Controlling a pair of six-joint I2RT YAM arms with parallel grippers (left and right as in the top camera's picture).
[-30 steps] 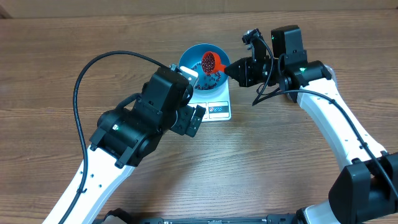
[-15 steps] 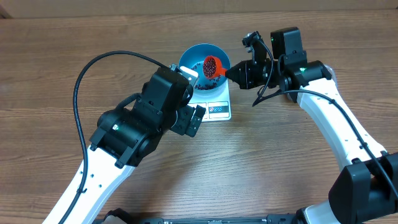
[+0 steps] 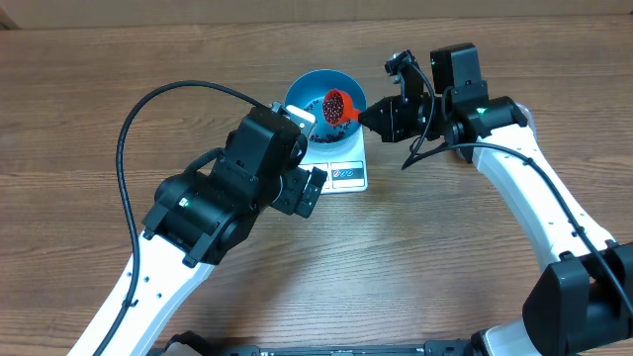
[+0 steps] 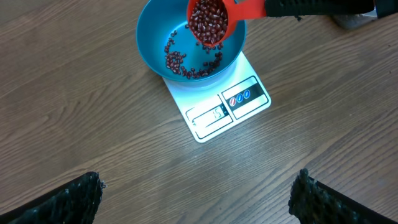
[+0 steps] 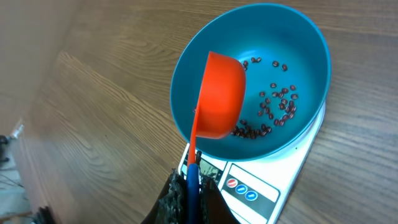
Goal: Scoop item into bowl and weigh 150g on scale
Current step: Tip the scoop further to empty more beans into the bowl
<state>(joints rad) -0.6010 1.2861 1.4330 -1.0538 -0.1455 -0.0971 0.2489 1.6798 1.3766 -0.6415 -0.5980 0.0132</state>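
Note:
The blue bowl (image 3: pixel 300 92) (image 4: pixel 149 37) (image 5: pixel 292 43) stands on the white scale (image 3: pixel 346 176) (image 4: pixel 233 106) (image 5: pixel 261 186). Dark red-brown beans (image 4: pixel 186 65) (image 5: pixel 277 106) lie scattered on the bowl's bottom. A red scoop (image 3: pixel 334 102) (image 5: pixel 221 96) hangs tilted over the bowl, and the left wrist view shows it full of beans (image 4: pixel 208 22). My right gripper (image 3: pixel 368 112) (image 5: pixel 191 180) is shut on the scoop's handle from the bowl's right. My left gripper (image 4: pixel 199 199) stands wide open above bare table, in front of the scale, holding nothing.
The brown wooden table (image 3: pixel 445 257) lies all around the scale. My left arm's bulk (image 3: pixel 227 193) sits close to the scale's left front. A black cable (image 3: pixel 148 109) loops over the table's left.
The scoop has shifted slightly to the right and down over the bowl with the right gripper. The left arm has not moved.

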